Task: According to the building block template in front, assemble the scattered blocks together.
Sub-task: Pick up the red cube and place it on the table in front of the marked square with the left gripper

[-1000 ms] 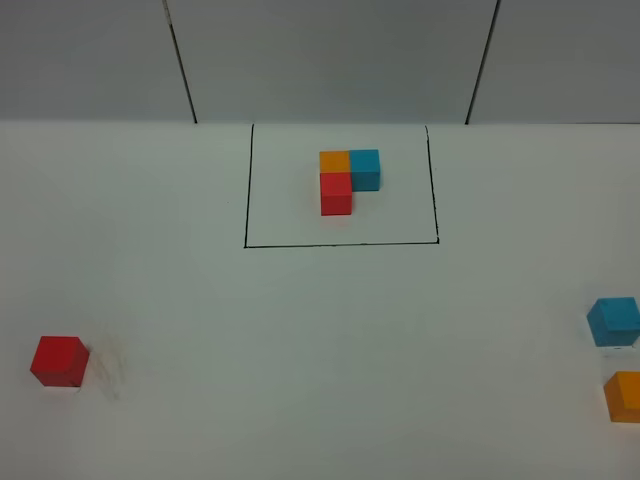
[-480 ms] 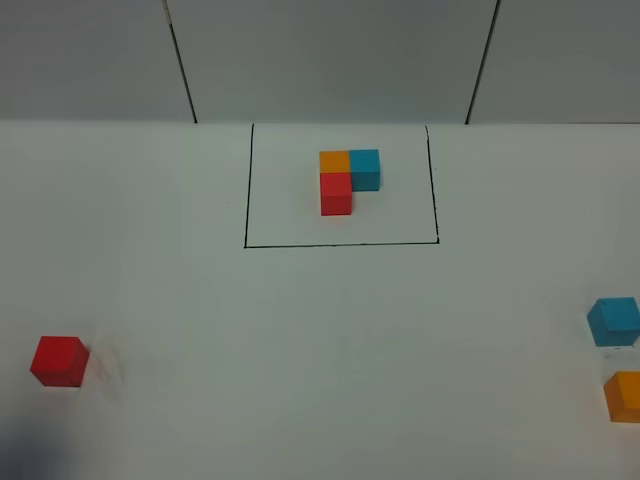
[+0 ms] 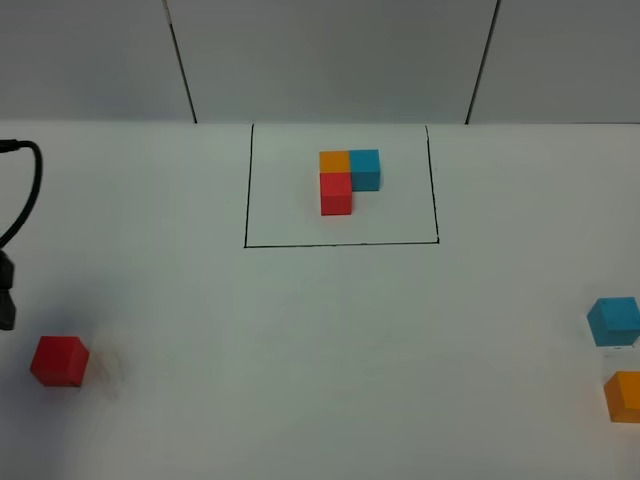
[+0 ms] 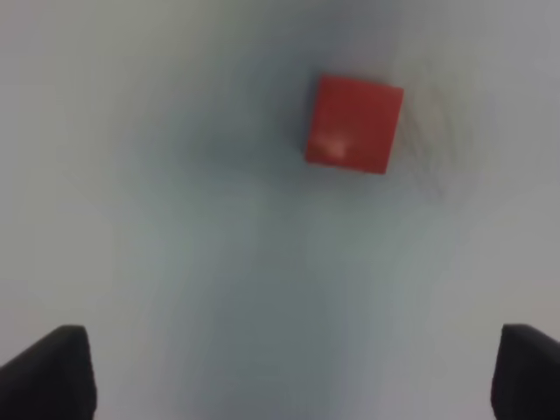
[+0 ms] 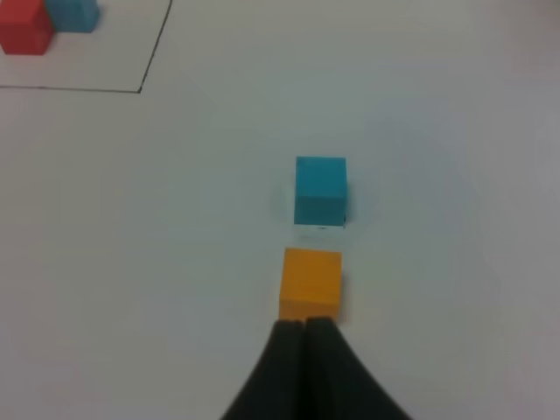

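Observation:
The building block template [image 3: 342,177] is an L of orange, blue and red cubes inside a black drawn rectangle [image 3: 340,243]. The loose red block [image 3: 59,361] lies front left. In the left wrist view it [image 4: 353,123] sits ahead of my left gripper [image 4: 293,337], which is open and empty, with only its fingertips [image 4: 52,372] showing. The light blue block [image 3: 613,321] and orange block [image 3: 625,396] lie at the right edge. My right gripper [image 5: 306,331] is shut and empty, its tips high above the table, with the orange block [image 5: 311,282] ahead and the blue block [image 5: 320,190] beyond.
A black cable [image 3: 27,190] and part of the left arm [image 3: 5,295] show at the left edge of the white table. A grey panelled wall [image 3: 330,60] stands behind the table. The template's red cube [image 5: 24,26] shows in a corner of the right wrist view.
The left arm and its cable have come into the exterior view at the left edge, above the red block. No block has moved.

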